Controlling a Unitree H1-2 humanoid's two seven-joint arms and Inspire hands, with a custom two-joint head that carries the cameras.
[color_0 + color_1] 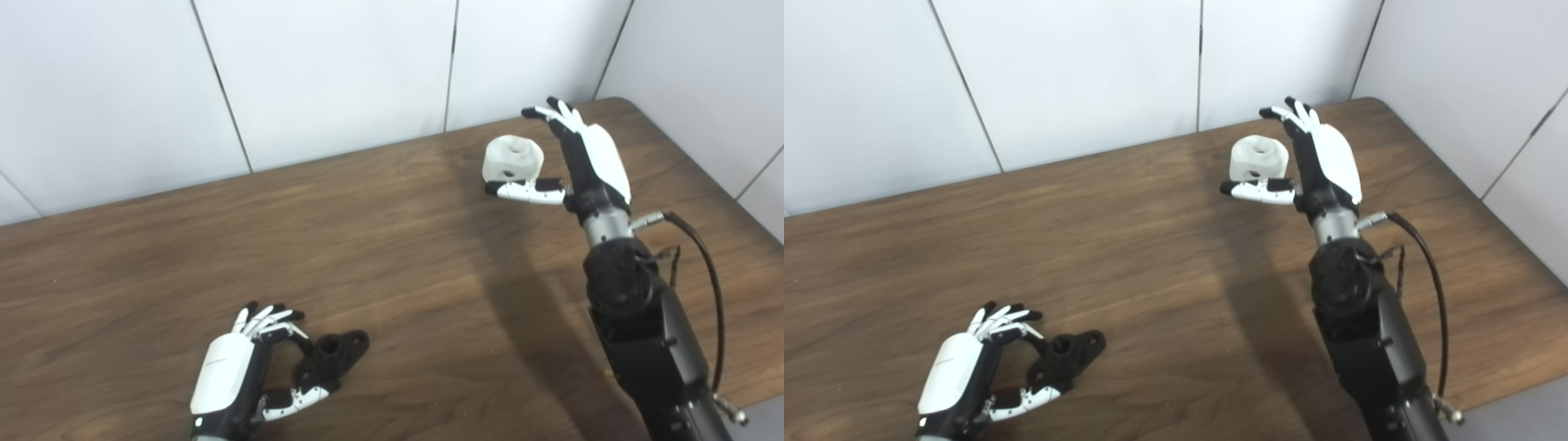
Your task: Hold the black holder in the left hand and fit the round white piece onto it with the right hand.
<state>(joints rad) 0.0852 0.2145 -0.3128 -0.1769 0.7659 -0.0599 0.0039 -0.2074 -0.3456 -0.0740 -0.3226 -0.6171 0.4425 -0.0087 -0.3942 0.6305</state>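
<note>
Left eye view puts the left hand [236, 373] at the bottom, left of centre, on the brown table [398, 257]. Its fingers [269, 318] are curled and its thumb [300, 398] points right. The black holder [331, 358] sits on the wood between them, right against the hand. The thumb tip looks like it touches the holder's near end, and the fingers arch over its far side. I can't tell from either picture whether the hand has really clamped on it or is just cupped around it.

Upper right of the frame is the right hand [572, 162], spread wide, fingers pointing up and away and the thumb [527, 191] sticking out to the left. The white piece [513, 160] is a stubby round thing with a hole in its top and another in its side. It sits just above the thumb and left of the palm. It looks like it's resting on the table, with the thumb in front of its lower edge, so nothing is gripped there.

Right eye view shows much the same, shifted left. It does show a narrower gap between the white piece [1260, 159] and the palm, and the black cable [1433, 294] looping off the right forearm stands out more. The holder and white piece are well apart, the holder nearer the front, left of centre, and the white piece towards the back right.
</note>
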